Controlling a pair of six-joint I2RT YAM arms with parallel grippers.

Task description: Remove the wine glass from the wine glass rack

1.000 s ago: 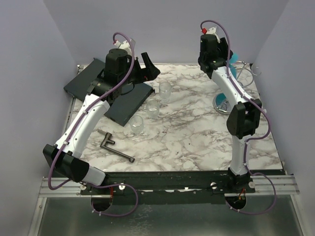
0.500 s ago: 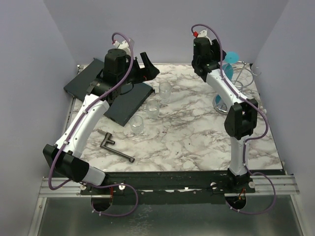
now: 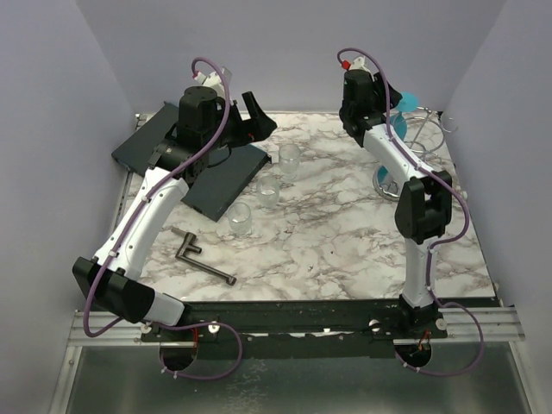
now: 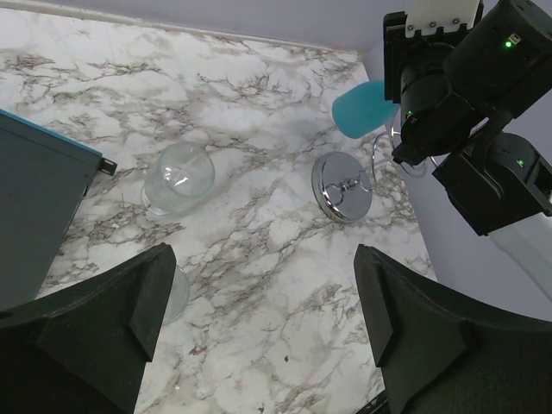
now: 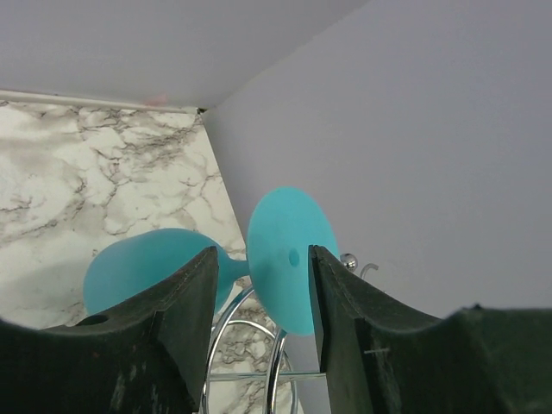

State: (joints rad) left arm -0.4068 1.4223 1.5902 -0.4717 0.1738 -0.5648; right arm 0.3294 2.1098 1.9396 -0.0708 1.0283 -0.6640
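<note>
A teal wine glass (image 5: 289, 259) lies sideways at the top of the chrome wine glass rack (image 5: 276, 362), in the table's far right corner. My right gripper (image 5: 263, 285) is up there with its jaws standing apart on either side of the glass's stem and round foot. The right finger overlaps the foot's edge, and a gap shows by the left finger. From above, the wine glass (image 3: 405, 102) peeks out beside the right wrist, over the wine glass rack (image 3: 423, 142). My left gripper (image 3: 254, 116) hovers wide open and holds nothing over the far left of the table.
Three clear tumblers (image 3: 290, 159) (image 3: 269, 190) (image 3: 239, 220) stand left of centre. A dark flat board (image 3: 198, 159) lies at the back left, and a grey L-shaped tool (image 3: 198, 259) lies near the front left. The right wall is close behind the rack.
My right wrist has shifted a little left by the rack and its jaws have narrowed round the glass's foot. The left arm has barely moved.
</note>
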